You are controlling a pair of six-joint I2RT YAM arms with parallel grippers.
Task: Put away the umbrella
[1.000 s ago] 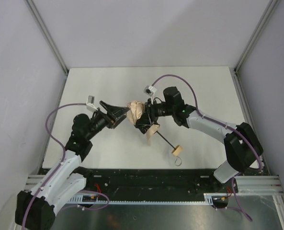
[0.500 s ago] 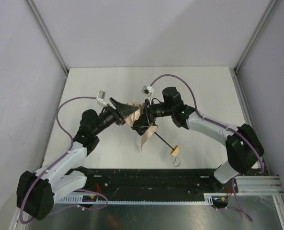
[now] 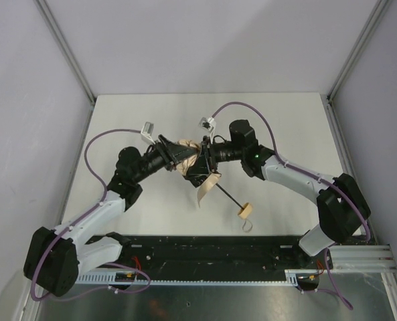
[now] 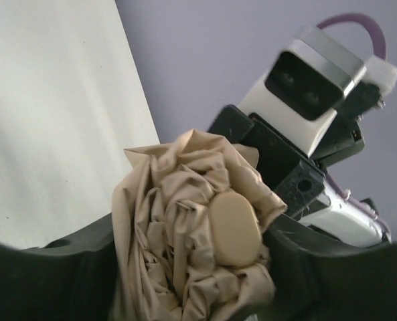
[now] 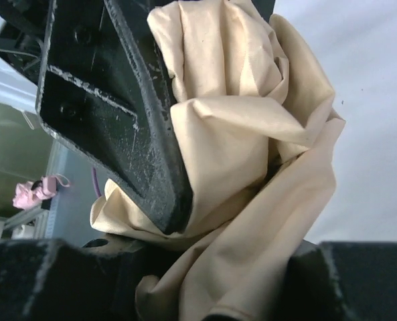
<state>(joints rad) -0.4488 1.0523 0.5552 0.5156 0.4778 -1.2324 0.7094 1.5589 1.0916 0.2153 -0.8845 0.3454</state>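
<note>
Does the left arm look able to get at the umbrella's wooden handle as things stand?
Likely yes: the handle lies uncovered, nothing around it, though the left end effector is at the canopy.

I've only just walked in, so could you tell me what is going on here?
Both arms meet at the umbrella. The right claw grips its bunched beige canopy. The left claw sits around the canopy's top end, though whether it squeezes is unclear. The black shaft and wooden handle stick out toward the near edge.
</note>
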